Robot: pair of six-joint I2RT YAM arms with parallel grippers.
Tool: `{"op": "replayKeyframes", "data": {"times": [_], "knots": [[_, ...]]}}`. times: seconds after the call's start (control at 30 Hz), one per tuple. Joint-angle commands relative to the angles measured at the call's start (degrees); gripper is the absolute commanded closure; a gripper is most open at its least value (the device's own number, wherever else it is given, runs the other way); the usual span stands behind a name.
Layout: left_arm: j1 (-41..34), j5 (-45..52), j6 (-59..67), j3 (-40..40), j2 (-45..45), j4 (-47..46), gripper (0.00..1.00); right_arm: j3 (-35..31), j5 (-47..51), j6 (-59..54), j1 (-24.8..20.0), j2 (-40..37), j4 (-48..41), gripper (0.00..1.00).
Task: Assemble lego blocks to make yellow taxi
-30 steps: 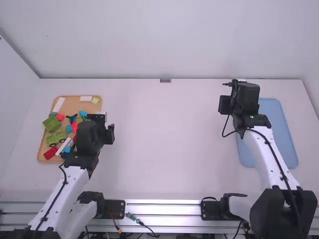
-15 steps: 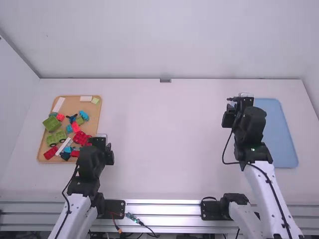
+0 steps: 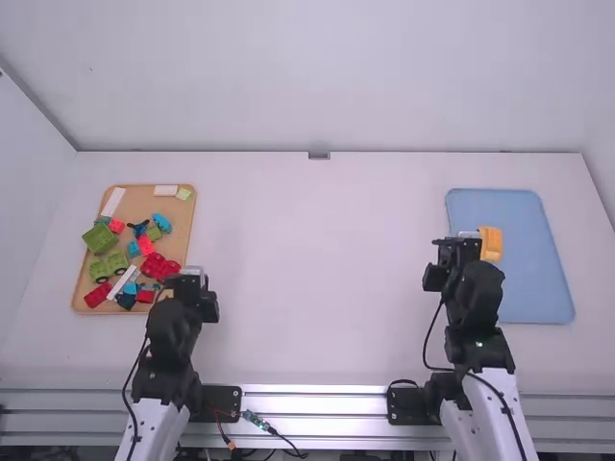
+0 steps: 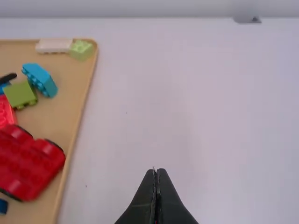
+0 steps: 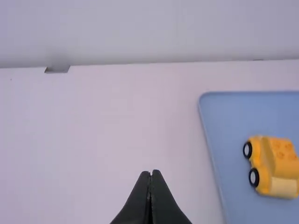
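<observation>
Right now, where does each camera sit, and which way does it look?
High view: above and behind, looking forward and down at the table; the left arm and right arm show.
Left wrist view: on that wrist, facing the far edge past the tan tray; closed fingers show.
Right wrist view: likewise, past the blue tray; closed fingers show.
High and right wrist views share the yellow car.

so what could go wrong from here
The yellow taxi already sits on the blue tray, so any further move there could knock or pull apart a finished-looking car. The right gripper is close to that tray's edge and might catch it if it swings across. On the left, the red wheeled piece lies by the wooden tray's edge, where a low pass by the arm could nudge it.
</observation>
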Motion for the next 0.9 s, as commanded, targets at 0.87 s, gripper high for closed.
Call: {"op": "replayKeyframes", "data": {"times": [0.87], "knots": [[-0.01, 0.47, 0.38, -0.47, -16.78, -0.34, 1.00, -19.51, 0.03, 0.14, 0.01, -26.66, 0.16, 1.00]]}}
